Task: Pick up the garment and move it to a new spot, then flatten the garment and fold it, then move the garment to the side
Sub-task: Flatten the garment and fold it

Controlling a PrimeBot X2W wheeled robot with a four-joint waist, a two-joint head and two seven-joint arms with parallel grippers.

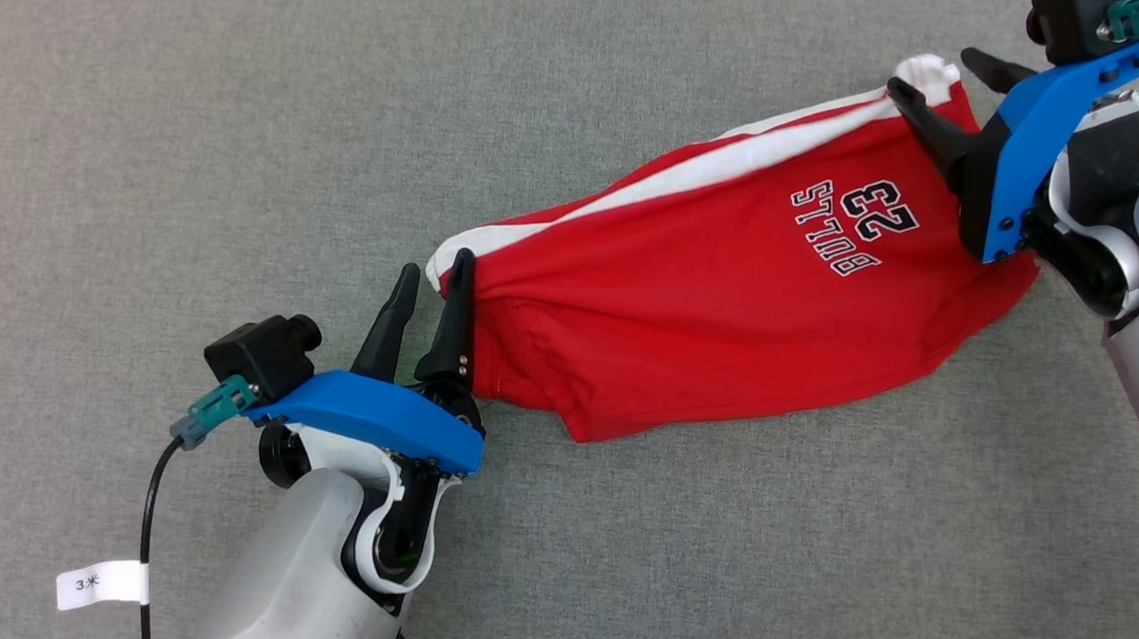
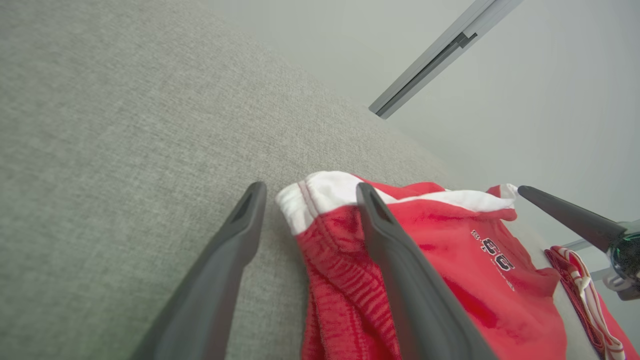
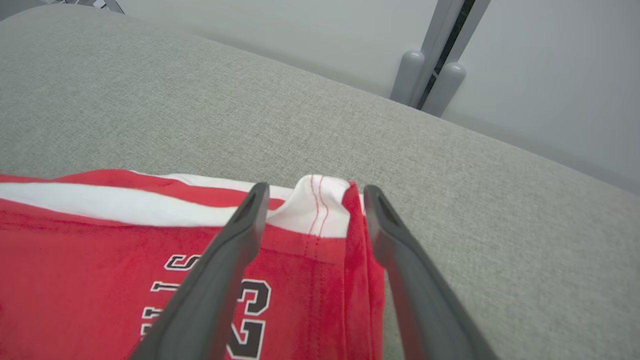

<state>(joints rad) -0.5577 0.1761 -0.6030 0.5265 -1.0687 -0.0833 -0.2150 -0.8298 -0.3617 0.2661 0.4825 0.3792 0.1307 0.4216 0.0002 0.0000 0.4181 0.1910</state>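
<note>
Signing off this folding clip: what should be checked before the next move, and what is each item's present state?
1. The red garment lies wholly on the grey surface: ok.
2. The left end effector is open at the white-trimmed corner: ok.
3. The right end effector is open at the opposite corner: ok.
4. Garment flat: not ok, the near edge is bunched and creased.
</note>
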